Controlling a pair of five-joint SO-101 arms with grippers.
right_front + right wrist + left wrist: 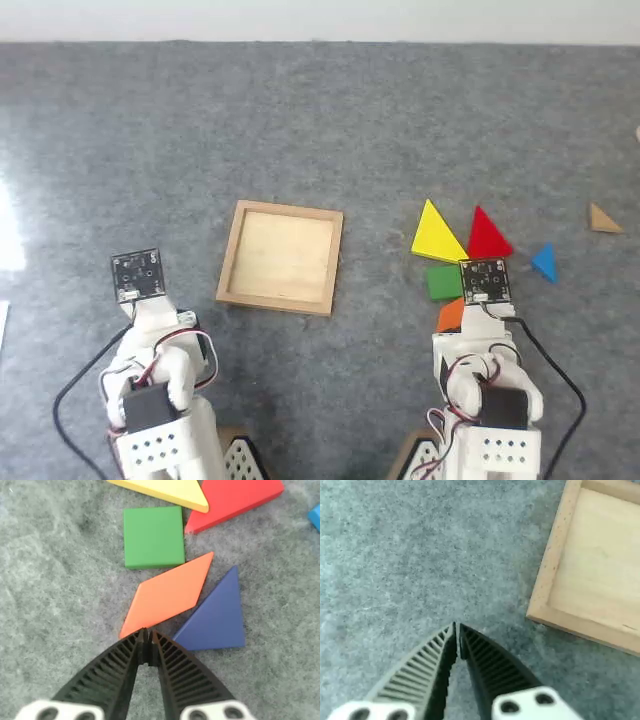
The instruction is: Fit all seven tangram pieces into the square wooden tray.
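Closed and empty, the right gripper [148, 637] sits at the orange piece [167, 594], likely light, stiff and best pinched across its thin edges, well apart from the bare tray [230, 252], the left gripper [457, 630] likewise closed on nothing.

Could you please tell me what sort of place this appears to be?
Probably a robot-learning test bench: a grey felt table, a left arm and right arm mounted at its near edge, and a puzzle laid out, a wooden tray beside coloured tangram pieces.

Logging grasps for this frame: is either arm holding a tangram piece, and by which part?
Nothing is held. The left gripper and the right gripper are both shut with nothing between them.
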